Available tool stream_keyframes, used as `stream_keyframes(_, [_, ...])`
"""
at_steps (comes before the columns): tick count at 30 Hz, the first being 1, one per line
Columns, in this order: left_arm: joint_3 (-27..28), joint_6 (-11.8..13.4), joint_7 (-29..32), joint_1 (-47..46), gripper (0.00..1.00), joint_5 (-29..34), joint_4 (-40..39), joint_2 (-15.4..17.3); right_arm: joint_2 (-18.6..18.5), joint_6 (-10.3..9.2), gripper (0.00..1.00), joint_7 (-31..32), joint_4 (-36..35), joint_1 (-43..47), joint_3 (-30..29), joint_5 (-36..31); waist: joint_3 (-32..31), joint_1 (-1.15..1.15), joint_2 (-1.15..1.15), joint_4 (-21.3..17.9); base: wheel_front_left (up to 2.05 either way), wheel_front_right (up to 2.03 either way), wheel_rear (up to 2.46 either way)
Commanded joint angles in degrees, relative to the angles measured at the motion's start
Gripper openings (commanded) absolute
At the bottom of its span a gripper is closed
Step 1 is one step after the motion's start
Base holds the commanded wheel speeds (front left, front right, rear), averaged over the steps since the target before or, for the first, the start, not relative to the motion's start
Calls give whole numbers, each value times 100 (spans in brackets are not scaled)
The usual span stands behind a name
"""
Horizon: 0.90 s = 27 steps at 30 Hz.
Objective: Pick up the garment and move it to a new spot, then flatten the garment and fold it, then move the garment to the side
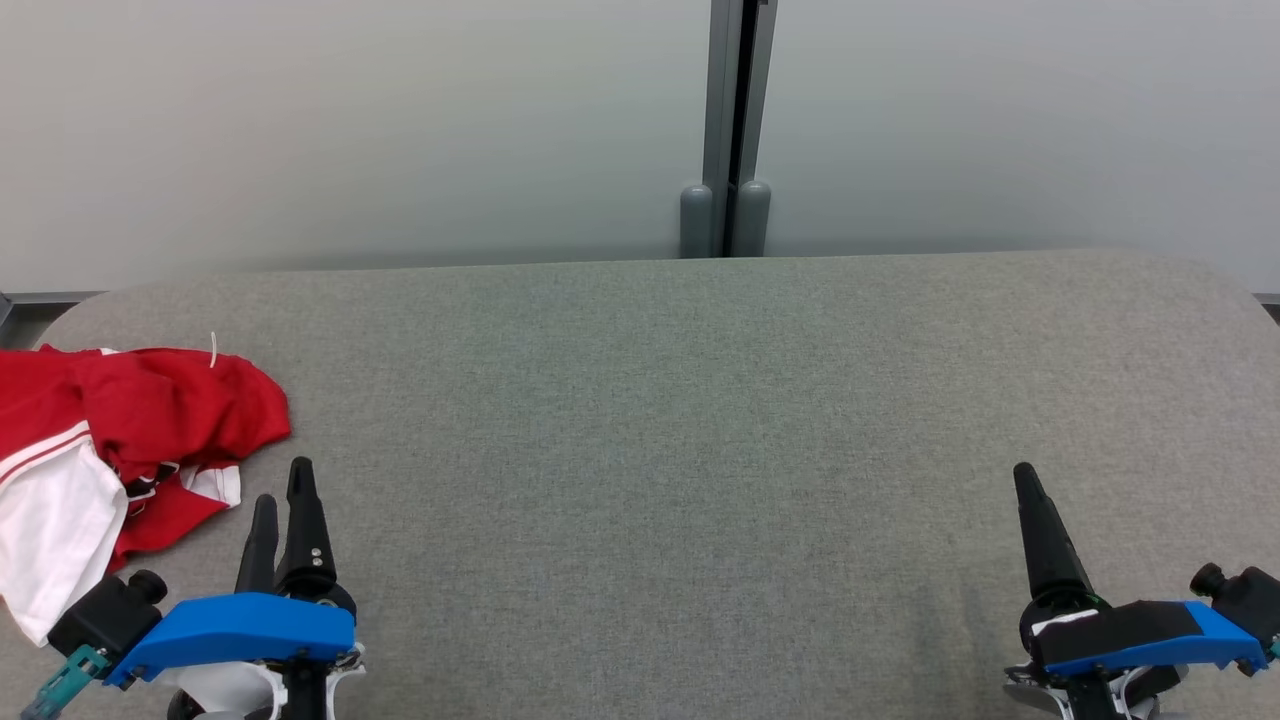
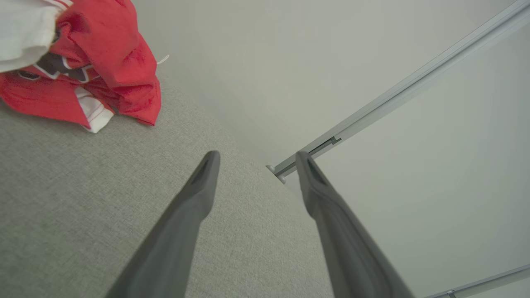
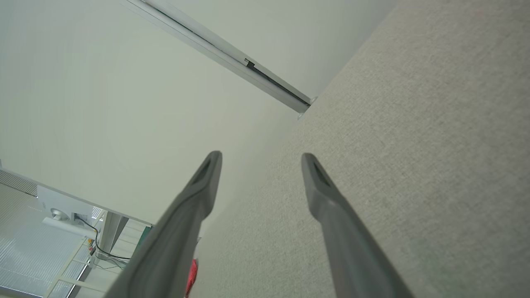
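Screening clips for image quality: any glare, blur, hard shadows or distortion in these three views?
Head view: soft even light, no glare; table weave sharp; garment cropped at the left edge. Left wrist view: scene steeply tilted, left gripper looms large and slightly soft near the lens, garment clear. Right wrist view: same tilt, right gripper likewise soft, no hard shadows.

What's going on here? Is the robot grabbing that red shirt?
Not yet. The red and white garment lies crumpled at the left edge of the grey table. The left gripper is beside it, open, not touching. The right gripper is open too, over the table's other side, holding nothing.
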Motion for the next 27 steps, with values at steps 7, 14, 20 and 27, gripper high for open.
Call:
stream_keyframes(7, [-81,75,-176,-155,100,729,-18,35,-46,18,100,-173,-46,-126,65,-677,4,0,0,15,0,0,0])
stream_keyframes(14, [-126,108,-303,-176,100,1248,26,36,-51,19,100,-301,12,-132,100,-1207,11,0,0,21,0,0,0])
stream_keyframes(20, [-184,145,-403,-208,100,1657,44,36,-55,21,100,-399,60,-153,110,-1584,29,0,0,30,0,0,0])
stream_keyframes(27, [-211,171,-513,-225,100,2145,85,37,-59,22,100,-509,96,-166,142,-2016,39,0,0,46,0,0,0])
